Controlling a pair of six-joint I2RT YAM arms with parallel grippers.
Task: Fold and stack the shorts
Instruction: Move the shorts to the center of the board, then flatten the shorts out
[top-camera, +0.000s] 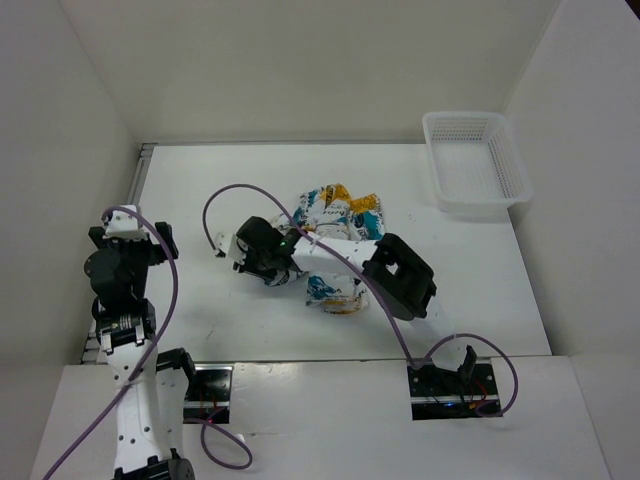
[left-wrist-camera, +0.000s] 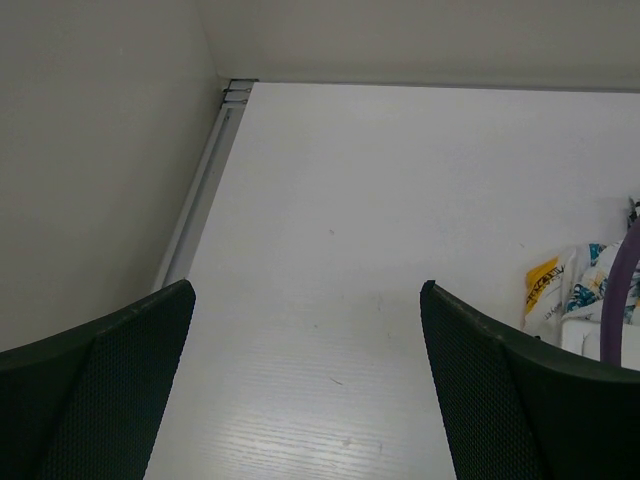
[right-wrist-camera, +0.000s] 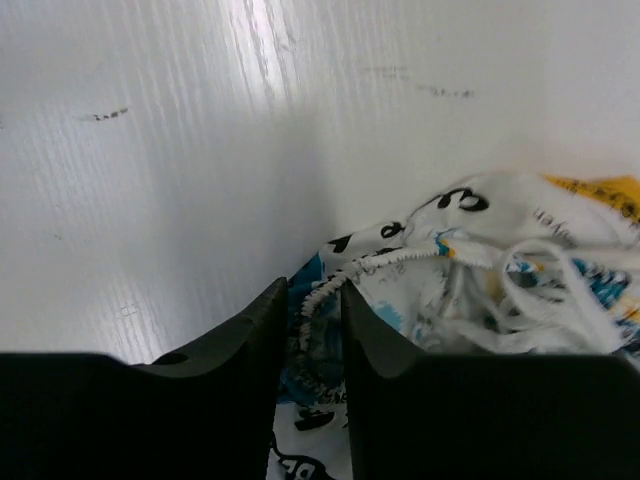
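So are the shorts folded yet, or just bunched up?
Not folded: the shorts lie in a crumpled heap, with the right gripper closed on one edge of the cloth.

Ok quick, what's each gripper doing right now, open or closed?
Left gripper: open, empty.
Right gripper: closed on an edge of the shorts.

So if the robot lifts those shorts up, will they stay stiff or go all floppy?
Probably floppy: the shorts lie crumpled in soft folds. They would likely dangle and unfold, since the right gripper pinches only one thin edge. They look light, being thin cloth, so a push may just bunch them.
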